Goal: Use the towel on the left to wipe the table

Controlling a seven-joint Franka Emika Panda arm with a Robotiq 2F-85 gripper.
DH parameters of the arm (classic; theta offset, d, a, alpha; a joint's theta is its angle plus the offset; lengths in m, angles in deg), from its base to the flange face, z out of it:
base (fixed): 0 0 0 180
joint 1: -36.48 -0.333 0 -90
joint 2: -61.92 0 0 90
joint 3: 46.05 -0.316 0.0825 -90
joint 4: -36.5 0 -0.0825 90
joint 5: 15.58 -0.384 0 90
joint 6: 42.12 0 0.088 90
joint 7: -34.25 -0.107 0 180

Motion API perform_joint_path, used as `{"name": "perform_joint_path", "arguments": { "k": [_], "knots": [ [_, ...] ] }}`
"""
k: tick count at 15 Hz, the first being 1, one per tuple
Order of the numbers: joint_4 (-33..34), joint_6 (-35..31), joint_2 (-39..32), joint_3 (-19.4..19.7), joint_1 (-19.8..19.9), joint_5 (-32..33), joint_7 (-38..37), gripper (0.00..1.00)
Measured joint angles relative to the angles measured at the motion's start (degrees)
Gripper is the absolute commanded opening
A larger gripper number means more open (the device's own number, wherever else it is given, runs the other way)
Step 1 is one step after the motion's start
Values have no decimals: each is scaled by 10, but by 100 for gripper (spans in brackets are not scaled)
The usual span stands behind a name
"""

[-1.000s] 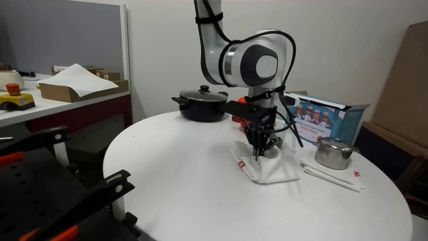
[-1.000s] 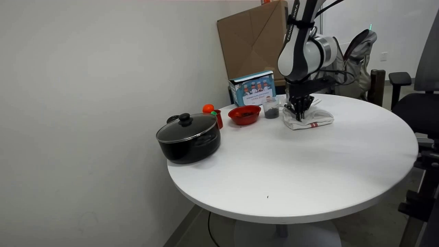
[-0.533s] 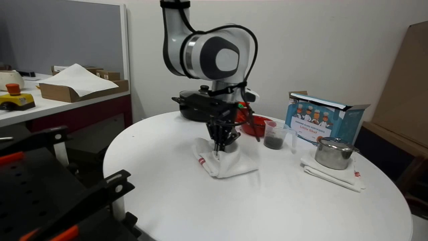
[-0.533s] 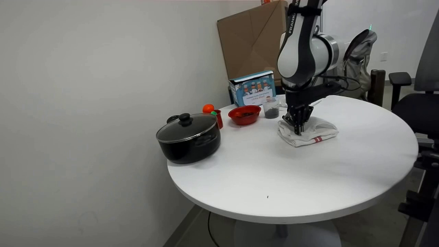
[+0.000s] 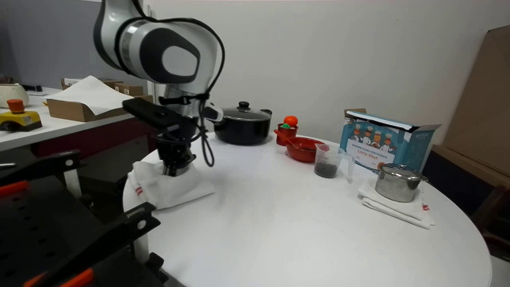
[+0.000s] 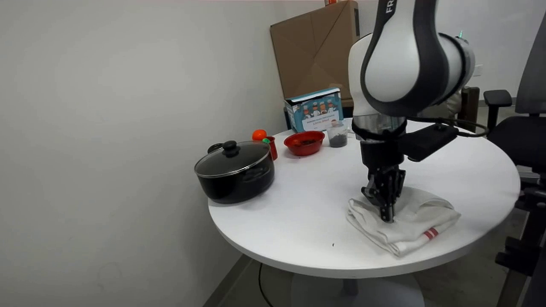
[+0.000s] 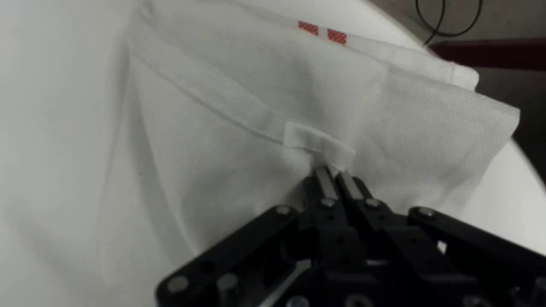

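Your gripper (image 7: 335, 171), low and right of centre in the wrist view, is closed to a narrow gap, pinching a fold of the towel (image 7: 239, 179). The towel lies folded on the table (image 5: 279, 223) by its edge, centre left in an exterior view. So the grasp is done and you're probably mid-wipe; coverage can't be told. A dark speck (image 6: 333, 244), lower centre in an exterior view, sits near the towel; if dirt, some wiping is left.

The blue box (image 5: 387, 137) on the far side read "Little Chef" beneath a blurred line; the robot arm (image 6: 396, 64) bore "FR".
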Motion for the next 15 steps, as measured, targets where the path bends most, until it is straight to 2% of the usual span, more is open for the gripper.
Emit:
{"name": "perform_joint_path", "arguments": {
  "k": [3, 6, 12, 15],
  "knots": [
    [-59, -40, 5, -49, -21, -9, -14, 7],
    [-81, -63, 4, -54, -43, -9, -28, 7],
    [-78, -62, 12, -23, -60, -9, -43, 7],
    [-52, -62, 17, 49, -57, -7, -42, 7]
  ]
}}
